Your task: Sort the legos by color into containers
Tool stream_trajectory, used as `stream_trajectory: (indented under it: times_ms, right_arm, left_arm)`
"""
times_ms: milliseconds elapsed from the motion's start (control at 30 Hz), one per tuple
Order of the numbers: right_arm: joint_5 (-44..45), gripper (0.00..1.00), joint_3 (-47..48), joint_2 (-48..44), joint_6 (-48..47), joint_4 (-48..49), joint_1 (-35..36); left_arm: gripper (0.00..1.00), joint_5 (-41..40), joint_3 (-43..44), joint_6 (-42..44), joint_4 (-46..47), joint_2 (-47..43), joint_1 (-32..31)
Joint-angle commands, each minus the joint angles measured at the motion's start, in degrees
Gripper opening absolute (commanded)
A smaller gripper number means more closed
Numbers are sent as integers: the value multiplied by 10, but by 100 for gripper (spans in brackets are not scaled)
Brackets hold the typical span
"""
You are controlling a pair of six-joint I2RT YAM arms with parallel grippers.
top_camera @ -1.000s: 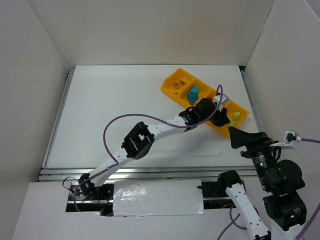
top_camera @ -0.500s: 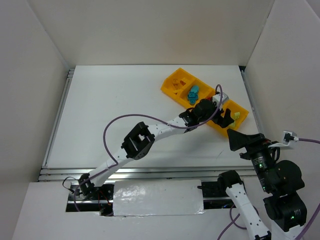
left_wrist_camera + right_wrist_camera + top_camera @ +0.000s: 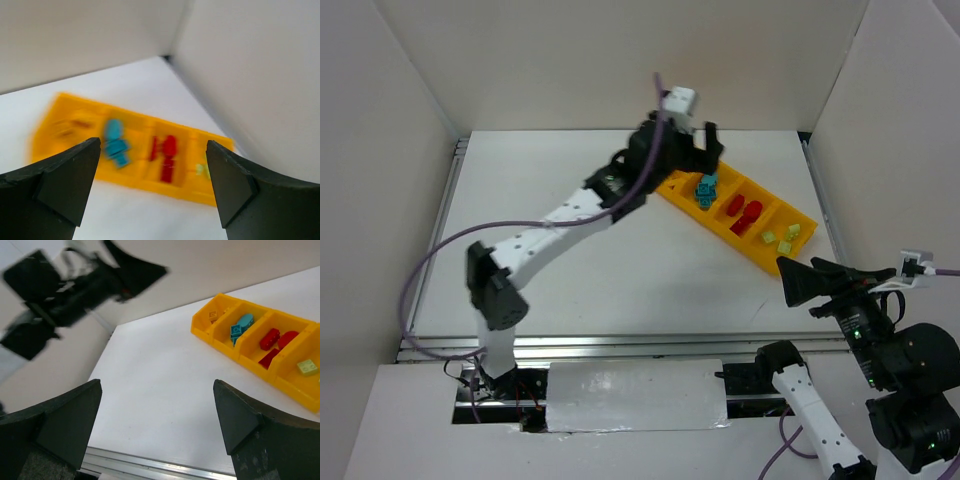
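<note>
My pincer (image 3: 152,147) gapes wide over the bench (image 3: 130,82). Between its tips the blurred tray (image 3: 145,181) lies near the far corner, teal bricks (image 3: 116,142) and red bricks (image 3: 167,157) in neighbouring compartments.

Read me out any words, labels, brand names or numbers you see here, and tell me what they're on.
None can be read.
The orange-yellow tray carries no label.
The legos are too small and blurred to show any lettering.
The white cover at the table's near edge is blank.
</note>
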Motion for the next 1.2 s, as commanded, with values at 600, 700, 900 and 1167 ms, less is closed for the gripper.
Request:
stream_trajectory:
  times_ms: [600,700,900,1167]
  right_arm:
    - [153,99,109,13,-90,-133,79]
    - [193,100,101,-4,-88,-160,99]
    - [211,100,108,-40,-77,-188,111]
    - [185,100,97,-38,-67,-187,111]
  left_arm:
    - [99,-459,-357,-272,-669,-717,53]
    - [99,-481,-376,-297,-736,-761,53]
    - [100,-484,-437,-305,-753,-867,53]
    - [99,-495,-434,-300,-738,-900,54]
